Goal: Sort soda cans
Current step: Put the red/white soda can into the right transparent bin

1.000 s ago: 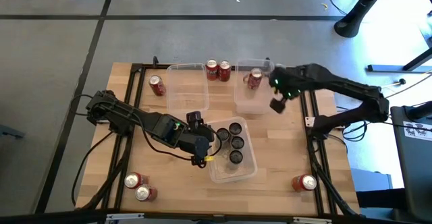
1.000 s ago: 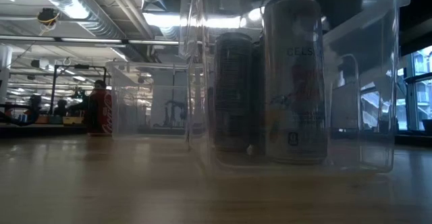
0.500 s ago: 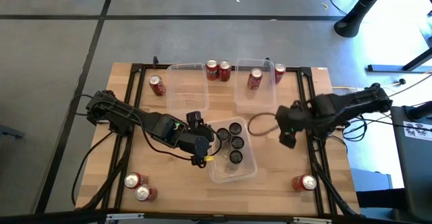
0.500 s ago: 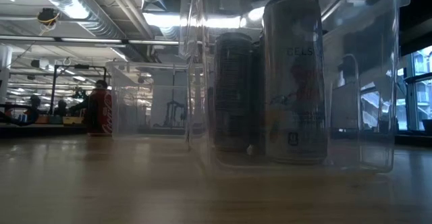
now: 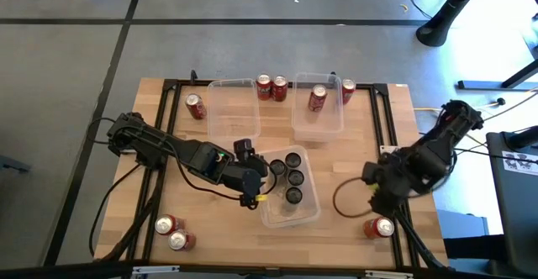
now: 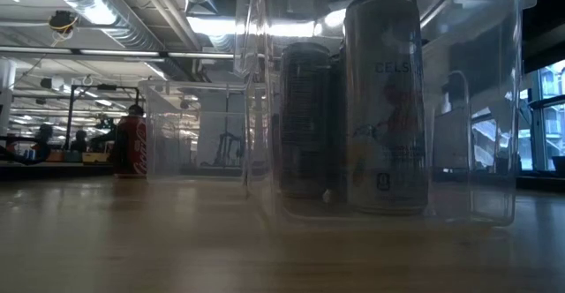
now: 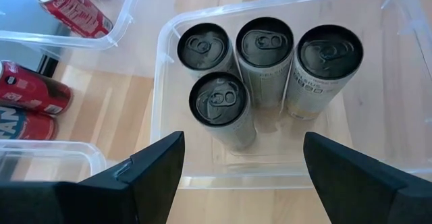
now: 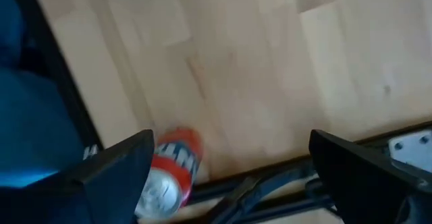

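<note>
Right gripper [image 5: 376, 202] spread wide, empty, above lying red aluminium soda can [image 5: 379, 227], left gripper [image 5: 253, 186] partly open, empty, beside clear plastic bin [image 5: 309, 213] of four dark upright cans [image 7: 260, 62]

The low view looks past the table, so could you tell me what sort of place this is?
Probably a robotics lab or workshop: exposed ceiling ducts, strip lights, and workbenches with equipment behind the clear bins.

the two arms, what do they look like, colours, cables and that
Both arms are dark, near black, built of jointed segments with black cables trailing from them. The right arm's cable forms a loop over the table. The left gripper and right gripper each have two broad, flat, dark fingers. No markings are readable.
</note>
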Robot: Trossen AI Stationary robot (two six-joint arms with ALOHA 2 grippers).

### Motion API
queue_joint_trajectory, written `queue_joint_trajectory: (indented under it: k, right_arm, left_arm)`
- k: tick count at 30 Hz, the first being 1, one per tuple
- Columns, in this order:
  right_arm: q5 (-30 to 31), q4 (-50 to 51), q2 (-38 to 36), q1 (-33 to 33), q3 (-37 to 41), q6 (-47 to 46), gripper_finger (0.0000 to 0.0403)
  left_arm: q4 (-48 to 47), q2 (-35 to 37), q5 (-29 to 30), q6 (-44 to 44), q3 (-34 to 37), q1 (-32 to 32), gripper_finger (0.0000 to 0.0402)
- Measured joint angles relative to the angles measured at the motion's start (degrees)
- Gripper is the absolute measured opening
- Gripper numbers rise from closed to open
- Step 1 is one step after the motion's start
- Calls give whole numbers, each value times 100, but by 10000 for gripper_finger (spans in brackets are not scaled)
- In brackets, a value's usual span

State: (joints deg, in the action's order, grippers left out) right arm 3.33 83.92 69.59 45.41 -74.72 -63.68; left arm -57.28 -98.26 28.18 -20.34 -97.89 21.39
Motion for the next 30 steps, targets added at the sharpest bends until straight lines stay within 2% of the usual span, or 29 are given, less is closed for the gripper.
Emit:
queue_joint_trajectory:
  k: [8, 15, 19, 23, 30]
  right_arm:
    - [178, 27, 257, 884, 2, -691, 392]
    - [420, -9, 531, 975, 4, -700, 392]
    - [1096, -147, 576, 970, 4, -698, 392]
    - [1996, -251, 574, 970, 4, -708, 392]
    - [3033, -366, 574, 970, 4, -659, 392]
  left_arm:
    - [46, 0, 0, 81, 0, 2, 292]
    - [48, 0, 0, -6, 0, 2, 292]
    - [-37, 0, 21, -28, 0, -4, 292]
    - [-522, 19, 274, -376, 0, -110, 292]
    - [-1623, 328, 342, -962, -15, -718, 292]
